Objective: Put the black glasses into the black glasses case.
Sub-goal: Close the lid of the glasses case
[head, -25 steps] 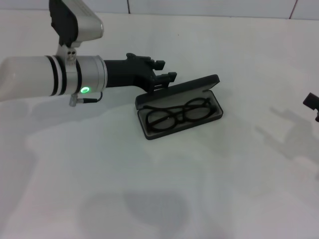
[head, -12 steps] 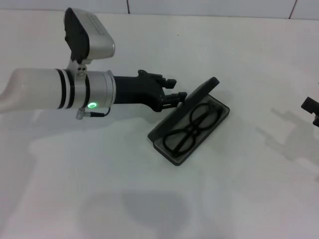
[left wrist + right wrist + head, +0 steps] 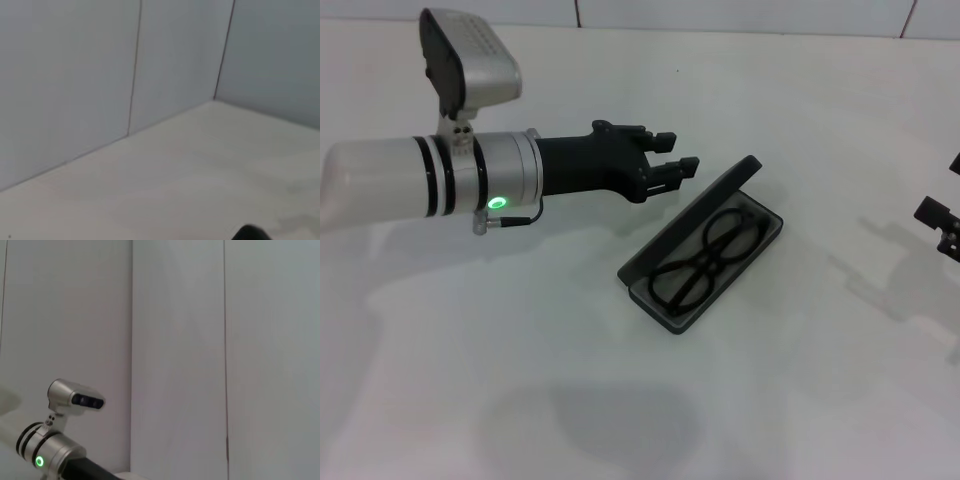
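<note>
**Glasses in the open case, left gripper poised beside the lid**

Across the white table (image 3: pixel 800 400), the left arm (image 3: pixel 430 175) sweeps in from the left edge of the head view, its green light glowing on the silver cuff. At its tip, the left gripper (image 3: pixel 675 166) sits just left of centre in the upper half, fingers parted and clutching nothing, close beside the raised lid yet apart from it.

Centre frame, there it is: the black glasses case (image 3: pixel 665 310), lying open on a diagonal, lid (image 3: pixel 695 215) propped along its upper-left side. Inside on the grey lining, the black glasses (image 3: pixel 705 262) lie flat, both lenses within the tray's walls.

Over at the right edge, only a sliver of the right gripper (image 3: pixel 938 215) shows, well away from the case; I cannot tell whether it is spread or closed.

The right wrist view catches the left arm's cuff (image 3: pixel 47 447) low in the left corner against the wall panels.
</note>
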Robot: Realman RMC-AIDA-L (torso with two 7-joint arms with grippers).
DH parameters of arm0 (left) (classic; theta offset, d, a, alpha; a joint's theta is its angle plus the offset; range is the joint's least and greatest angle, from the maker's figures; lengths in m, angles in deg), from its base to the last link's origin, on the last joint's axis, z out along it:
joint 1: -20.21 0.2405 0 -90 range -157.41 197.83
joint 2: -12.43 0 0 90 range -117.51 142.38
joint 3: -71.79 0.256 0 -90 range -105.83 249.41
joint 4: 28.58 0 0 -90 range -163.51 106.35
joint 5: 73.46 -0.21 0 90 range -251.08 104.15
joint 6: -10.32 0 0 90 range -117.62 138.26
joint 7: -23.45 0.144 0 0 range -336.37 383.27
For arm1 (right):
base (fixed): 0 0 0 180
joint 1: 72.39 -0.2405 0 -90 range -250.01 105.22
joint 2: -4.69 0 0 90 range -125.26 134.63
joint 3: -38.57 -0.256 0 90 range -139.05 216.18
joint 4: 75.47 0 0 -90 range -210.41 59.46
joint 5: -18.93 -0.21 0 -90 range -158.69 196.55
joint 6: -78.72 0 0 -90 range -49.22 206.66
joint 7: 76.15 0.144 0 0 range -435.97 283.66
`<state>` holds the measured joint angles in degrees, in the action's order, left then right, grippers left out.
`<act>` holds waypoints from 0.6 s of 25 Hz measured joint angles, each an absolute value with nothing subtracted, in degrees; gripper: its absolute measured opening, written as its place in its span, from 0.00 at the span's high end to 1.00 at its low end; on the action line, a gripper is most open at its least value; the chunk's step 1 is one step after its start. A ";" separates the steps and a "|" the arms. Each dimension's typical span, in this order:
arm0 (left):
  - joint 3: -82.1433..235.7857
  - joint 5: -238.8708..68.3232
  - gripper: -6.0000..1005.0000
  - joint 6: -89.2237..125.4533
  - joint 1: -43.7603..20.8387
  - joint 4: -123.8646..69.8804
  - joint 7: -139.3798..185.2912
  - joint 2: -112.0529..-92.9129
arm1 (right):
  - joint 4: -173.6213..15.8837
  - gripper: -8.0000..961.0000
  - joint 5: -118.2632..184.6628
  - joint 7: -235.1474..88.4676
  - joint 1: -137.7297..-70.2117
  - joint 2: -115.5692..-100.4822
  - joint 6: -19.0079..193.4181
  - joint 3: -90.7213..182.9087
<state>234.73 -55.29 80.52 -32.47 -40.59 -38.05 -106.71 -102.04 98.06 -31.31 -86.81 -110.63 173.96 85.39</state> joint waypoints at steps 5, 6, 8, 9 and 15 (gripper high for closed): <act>234.76 -56.72 0.52 81.67 -33.20 -40.74 -44.33 -106.52 | -101.97 0.33 98.07 -31.55 -86.60 -110.63 173.85 85.37; 234.79 -56.96 0.52 81.67 -33.25 -40.75 -45.02 -106.52 | -101.94 0.33 98.07 -31.67 -86.55 -110.63 173.85 85.36; 234.80 -57.43 0.52 81.67 -33.30 -40.76 -45.72 -106.61 | -101.93 0.33 98.09 -32.02 -86.47 -110.63 173.85 85.34; 234.81 -57.80 0.52 81.64 -33.41 -40.78 -45.90 -106.71 | -101.92 0.33 98.10 -32.09 -86.45 -110.62 173.86 85.34; 234.83 -61.17 0.52 81.31 -34.35 -40.58 -46.98 -107.07 | -101.93 0.33 98.46 -32.30 -86.82 -110.61 173.79 85.31</act>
